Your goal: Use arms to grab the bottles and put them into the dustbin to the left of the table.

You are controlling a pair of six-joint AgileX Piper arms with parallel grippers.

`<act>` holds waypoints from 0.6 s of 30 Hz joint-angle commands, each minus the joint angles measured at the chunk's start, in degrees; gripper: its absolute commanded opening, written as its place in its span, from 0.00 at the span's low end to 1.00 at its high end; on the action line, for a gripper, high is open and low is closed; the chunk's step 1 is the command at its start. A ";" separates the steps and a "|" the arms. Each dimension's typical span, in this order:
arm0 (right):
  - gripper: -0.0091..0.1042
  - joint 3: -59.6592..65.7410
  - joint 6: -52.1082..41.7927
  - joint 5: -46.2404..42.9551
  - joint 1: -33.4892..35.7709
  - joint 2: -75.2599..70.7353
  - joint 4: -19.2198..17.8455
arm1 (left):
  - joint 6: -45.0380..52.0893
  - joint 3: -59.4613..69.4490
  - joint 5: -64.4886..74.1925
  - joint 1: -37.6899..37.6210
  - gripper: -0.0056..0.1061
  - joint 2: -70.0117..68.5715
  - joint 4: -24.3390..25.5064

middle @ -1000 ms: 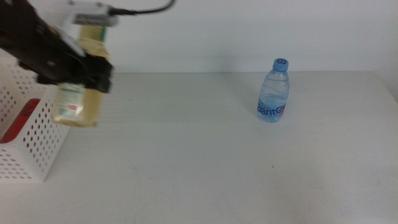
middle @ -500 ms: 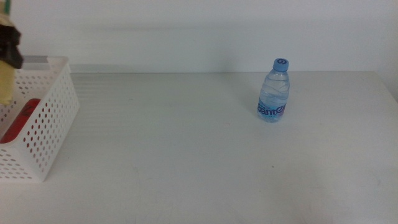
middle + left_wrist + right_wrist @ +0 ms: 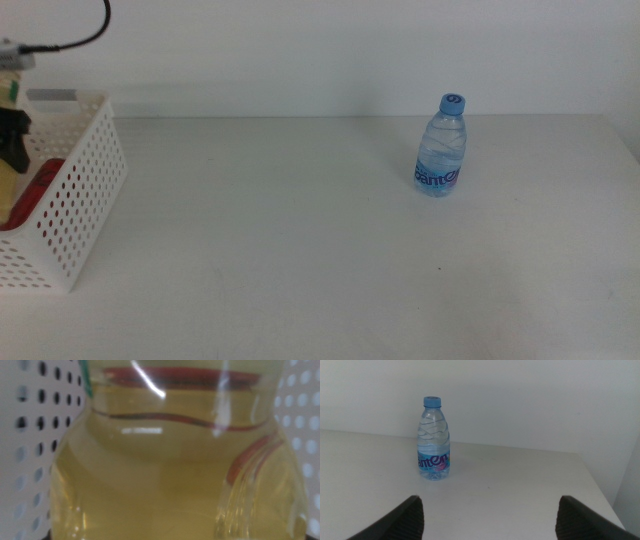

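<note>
At the frame's far left, the left pincer (image 3: 12,140) grips the yellow-liquid plastic bottle (image 3: 170,470) over the white perforated dustbin (image 3: 75,200), release due next; right pincer (image 3: 490,515) waits wide.

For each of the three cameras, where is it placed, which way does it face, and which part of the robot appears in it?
Middle: above the table, facing forward and down; left gripper at the dustbin.
Left wrist: on the left arm, against the yellow bottle; no jaws visible.
Right wrist: on the right arm; open jaw tips.
Middle and right wrist share the water bottle.
</note>
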 commanded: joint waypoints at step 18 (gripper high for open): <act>0.71 -0.49 -0.50 -4.43 -0.28 -1.57 -0.77 | 0.39 -2.48 -3.04 -0.08 0.86 -0.83 3.08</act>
